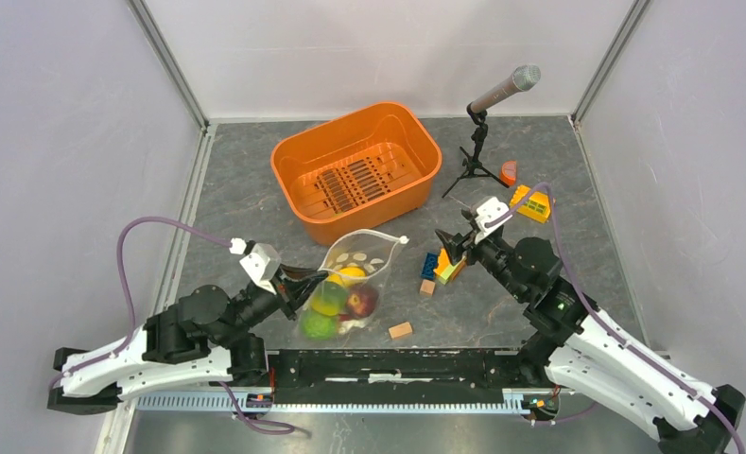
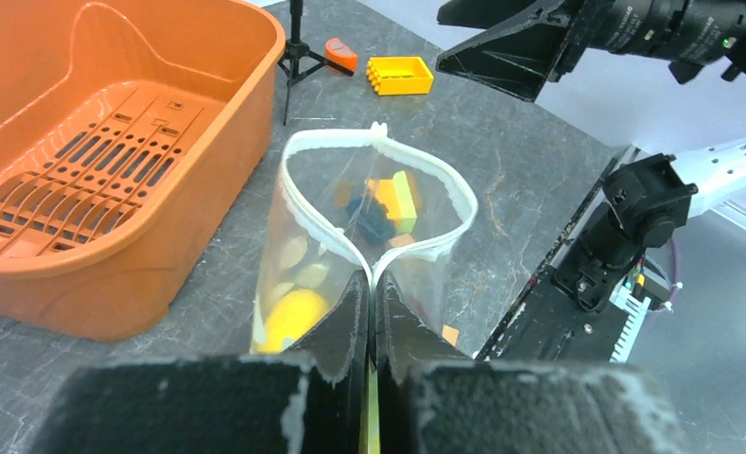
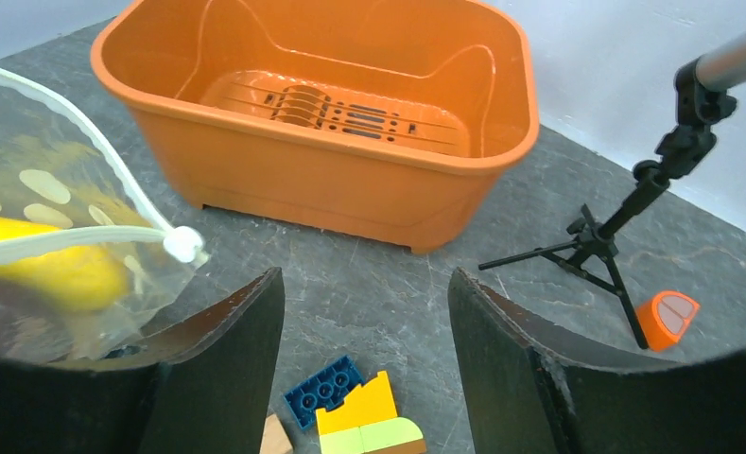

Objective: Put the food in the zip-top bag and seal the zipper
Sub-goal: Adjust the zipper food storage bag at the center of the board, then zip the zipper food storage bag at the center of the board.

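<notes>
Pale grey walls (image 1: 369,47) enclose a dark marbled grey tabletop (image 1: 229,189)

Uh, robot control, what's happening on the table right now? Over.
Left hand shut on zip-top bag at its zipper; right hand open, beside it. Food inside, mouth gaping, unsealed. Building blocks under right hand, apart from bag.
</notes>
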Controlling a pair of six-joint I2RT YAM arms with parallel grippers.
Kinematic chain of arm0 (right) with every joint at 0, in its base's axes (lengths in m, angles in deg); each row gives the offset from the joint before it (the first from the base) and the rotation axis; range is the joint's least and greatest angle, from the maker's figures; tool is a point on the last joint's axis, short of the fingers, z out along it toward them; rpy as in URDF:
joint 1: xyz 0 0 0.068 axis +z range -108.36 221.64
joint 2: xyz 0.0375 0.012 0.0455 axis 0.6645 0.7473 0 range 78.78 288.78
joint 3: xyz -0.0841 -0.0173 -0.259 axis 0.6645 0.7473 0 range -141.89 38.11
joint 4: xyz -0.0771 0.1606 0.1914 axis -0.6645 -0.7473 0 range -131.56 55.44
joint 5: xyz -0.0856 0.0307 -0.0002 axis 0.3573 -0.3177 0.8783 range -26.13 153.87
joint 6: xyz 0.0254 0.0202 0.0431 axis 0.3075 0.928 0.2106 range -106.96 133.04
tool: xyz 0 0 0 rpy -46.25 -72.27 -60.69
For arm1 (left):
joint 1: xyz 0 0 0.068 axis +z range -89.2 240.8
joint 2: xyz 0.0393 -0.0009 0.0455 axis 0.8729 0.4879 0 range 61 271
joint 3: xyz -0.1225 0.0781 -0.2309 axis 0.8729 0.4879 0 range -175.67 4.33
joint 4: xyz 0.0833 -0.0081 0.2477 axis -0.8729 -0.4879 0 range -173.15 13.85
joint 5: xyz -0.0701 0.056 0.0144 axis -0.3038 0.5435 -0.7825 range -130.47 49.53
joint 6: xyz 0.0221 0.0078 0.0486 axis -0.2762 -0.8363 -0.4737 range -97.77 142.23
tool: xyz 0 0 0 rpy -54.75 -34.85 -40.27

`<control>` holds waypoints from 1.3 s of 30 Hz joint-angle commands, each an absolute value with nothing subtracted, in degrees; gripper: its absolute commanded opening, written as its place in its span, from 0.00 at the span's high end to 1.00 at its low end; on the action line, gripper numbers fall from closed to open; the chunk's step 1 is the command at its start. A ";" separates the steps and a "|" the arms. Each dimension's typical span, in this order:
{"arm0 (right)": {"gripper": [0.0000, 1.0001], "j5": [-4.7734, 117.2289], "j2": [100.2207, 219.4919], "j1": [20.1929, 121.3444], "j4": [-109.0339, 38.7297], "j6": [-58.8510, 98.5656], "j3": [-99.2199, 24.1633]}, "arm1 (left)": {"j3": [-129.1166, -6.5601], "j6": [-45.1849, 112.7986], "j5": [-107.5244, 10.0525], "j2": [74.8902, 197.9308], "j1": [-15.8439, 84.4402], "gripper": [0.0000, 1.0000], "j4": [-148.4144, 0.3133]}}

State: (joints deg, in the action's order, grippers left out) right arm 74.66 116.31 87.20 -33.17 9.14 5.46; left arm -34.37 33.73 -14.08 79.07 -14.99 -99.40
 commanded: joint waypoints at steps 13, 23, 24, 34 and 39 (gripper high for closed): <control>0.35 37.80 113.92 78.20 1.22 17.74 27.01 | -33.33 35.31 -12.56 80.26 -15.24 0.98 -100.08; 0.28 30.91 121.66 77.98 6.07 13.50 28.75 | -33.17 35.23 -17.98 77.87 -15.19 0.98 -100.05; 0.27 30.50 122.59 77.90 7.85 13.59 28.91 | -33.15 35.42 -18.07 77.38 -15.24 0.98 -100.58; 0.28 22.32 136.84 76.57 16.80 12.41 22.77 | -33.69 38.43 -17.68 74.86 -15.18 0.98 -105.15; 0.29 18.45 143.86 75.49 21.42 15.23 19.70 | -34.40 39.51 -17.42 75.33 -15.23 0.98 -107.03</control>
